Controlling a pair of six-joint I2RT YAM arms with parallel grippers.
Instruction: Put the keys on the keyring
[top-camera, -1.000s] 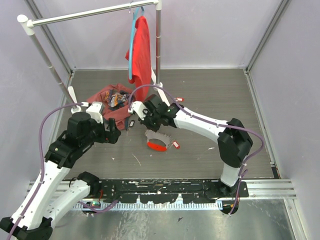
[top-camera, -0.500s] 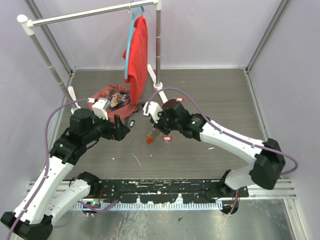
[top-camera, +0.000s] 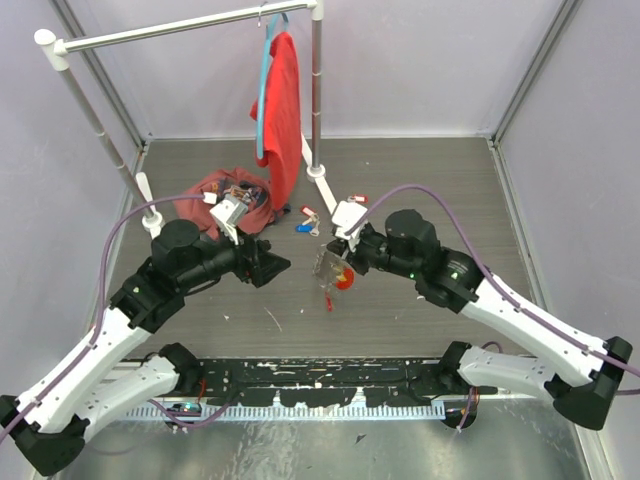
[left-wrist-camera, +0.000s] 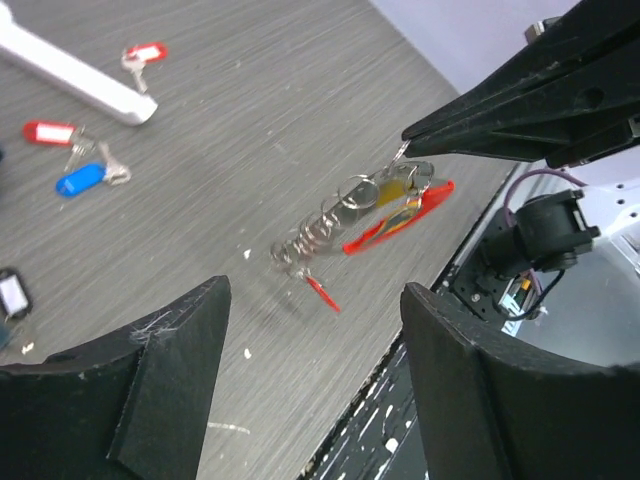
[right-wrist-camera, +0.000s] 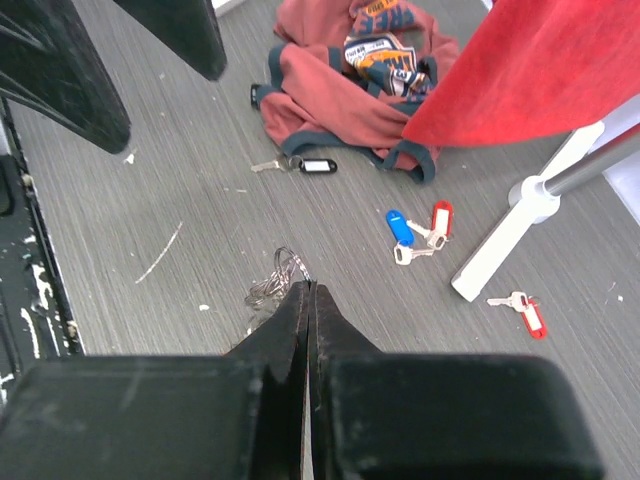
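My right gripper (top-camera: 336, 257) is shut on the keyring (top-camera: 328, 268), a silver chain loop with a long red tag (left-wrist-camera: 400, 220) and a yellow tag, held above the floor. In the right wrist view the chain (right-wrist-camera: 272, 280) hangs from the shut tip (right-wrist-camera: 308, 288). My left gripper (top-camera: 274, 263) is open and empty, left of the keyring, which shows between its fingers (left-wrist-camera: 150, 370). A blue-tagged key (top-camera: 303, 227) and a red-tagged key (top-camera: 308, 212) lie together. Another red-tagged key (top-camera: 355, 198) lies further back. A black-tagged key (right-wrist-camera: 315, 165) lies by the cloth heap.
A heap of red cloth (top-camera: 225, 192) lies at the back left. A white clothes rack (top-camera: 316, 90) stands behind, with a red shirt (top-camera: 283, 100) on a blue hanger. Its white foot (right-wrist-camera: 500, 250) reaches towards the loose keys.
My right arm swung right and nearer with the keyring lifted off the floor. My left gripper moved right towards it. The blue and red-tagged keys are now uncovered.
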